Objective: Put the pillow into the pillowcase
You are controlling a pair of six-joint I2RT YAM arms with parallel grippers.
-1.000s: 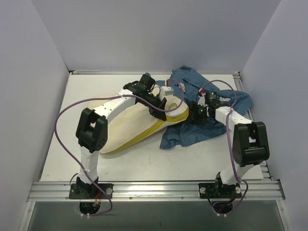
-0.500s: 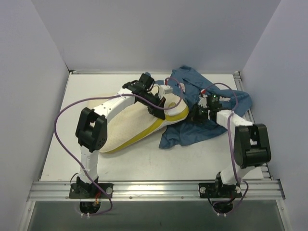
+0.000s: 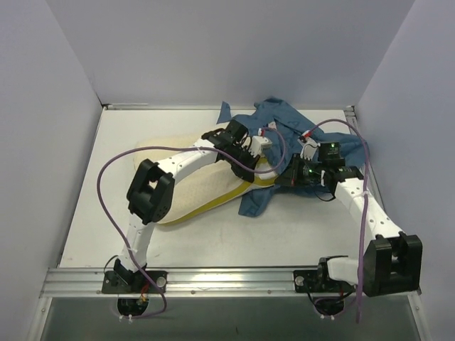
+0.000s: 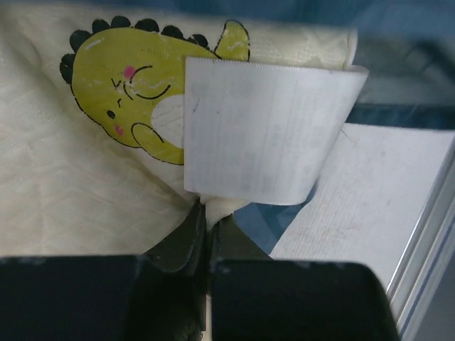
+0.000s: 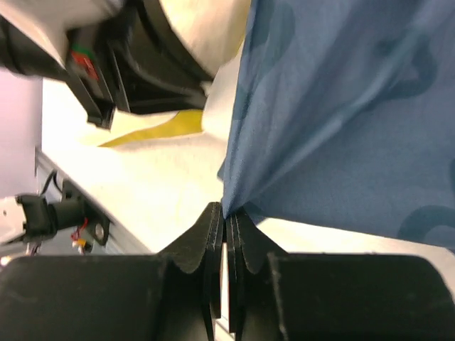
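The cream quilted pillow (image 3: 192, 186) with yellow piping lies mid-table, its right end under the blue pillowcase (image 3: 284, 121). My left gripper (image 3: 254, 162) is shut on the pillow's corner; in the left wrist view its jaws pinch the cream edge (image 4: 213, 206) just below the white tag (image 4: 263, 128) and the yellow dinosaur mark (image 4: 131, 89). My right gripper (image 3: 288, 175) is shut on the pillowcase's edge and holds it lifted; in the right wrist view the blue cloth (image 5: 341, 106) hangs from the closed jaws (image 5: 226, 213). The left gripper body (image 5: 128, 57) shows beside it.
White walls enclose the table on three sides. A metal rail (image 3: 227, 280) runs along the near edge, another (image 3: 359, 142) along the right side. Purple cables (image 3: 106, 170) loop over both arms.
The left gripper has pushed the pillow corner rightward, further under the pillowcase. The right arm has swung out to the right and lifted the pillowcase edge; the cloth has bunched toward the back.
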